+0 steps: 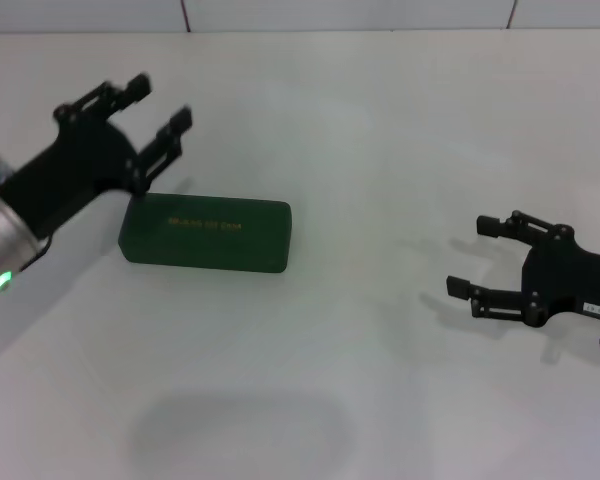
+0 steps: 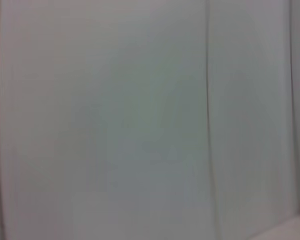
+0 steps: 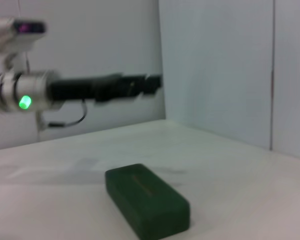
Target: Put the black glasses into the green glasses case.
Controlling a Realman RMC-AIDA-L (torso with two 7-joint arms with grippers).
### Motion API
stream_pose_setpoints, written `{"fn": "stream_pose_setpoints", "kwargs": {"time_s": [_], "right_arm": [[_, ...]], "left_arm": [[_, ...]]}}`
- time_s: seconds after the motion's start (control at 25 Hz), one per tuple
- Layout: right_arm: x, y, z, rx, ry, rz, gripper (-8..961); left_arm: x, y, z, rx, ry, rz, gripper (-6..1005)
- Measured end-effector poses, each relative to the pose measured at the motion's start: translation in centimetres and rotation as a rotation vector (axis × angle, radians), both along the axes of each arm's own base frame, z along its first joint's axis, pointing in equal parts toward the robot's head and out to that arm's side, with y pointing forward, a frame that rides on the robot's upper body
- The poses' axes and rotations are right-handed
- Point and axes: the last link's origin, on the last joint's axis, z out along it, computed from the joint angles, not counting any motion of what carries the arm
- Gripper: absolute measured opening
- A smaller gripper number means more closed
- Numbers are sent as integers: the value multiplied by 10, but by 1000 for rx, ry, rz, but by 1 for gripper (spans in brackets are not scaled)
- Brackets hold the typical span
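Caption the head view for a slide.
Closed green glasses case on white table; left tool and right tool open.

Head camera: looks forward and down from above onto the white table [image 1: 380, 200]. It takes in both my pincers, the left pincer [image 1: 155, 108] raised at far left with its fingers spread, the right pincer [image 1: 475, 258] low at right, also spread. The green glasses case [image 1: 205, 233] lies shut, just below my left pincer and well apart from my right.

Left wrist camera: faces only a pale panelled wall [image 2: 140, 120], close up.

Right wrist camera: sits low, near table level, facing across the table toward my left arm. It shares with the head view the green glasses case [image 3: 147, 200] and my left pincer [image 3: 152, 82], held above and beyond the case.
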Motion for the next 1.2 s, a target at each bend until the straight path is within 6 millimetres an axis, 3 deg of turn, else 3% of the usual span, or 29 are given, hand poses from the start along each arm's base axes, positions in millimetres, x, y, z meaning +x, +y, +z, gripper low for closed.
{"fn": "stream_pose_setpoints", "kwargs": {"time_s": [0.16, 0.32, 0.44, 0.64, 0.88, 1.2], "right_arm": [[-1, 1, 4, 35, 12, 15, 890], [-2, -4, 15, 28, 40, 57, 889], [-3, -13, 26, -17, 61, 117, 889], [-3, -27, 34, -123, 50, 194, 890], [0, -32, 24, -174, 3, 206, 890], [-5, -28, 12, -166, -16, 218, 890]], "left_arm": [[-20, -22, -7, 113, 170, -33, 560], [-29, -43, 7, 104, 175, -68, 721], [-28, -60, 21, -84, 102, -95, 778], [-27, -78, 29, -445, 78, -60, 872], [-39, -87, 27, -623, 106, 42, 874], [-49, -89, 28, -616, 99, 131, 874]]}}
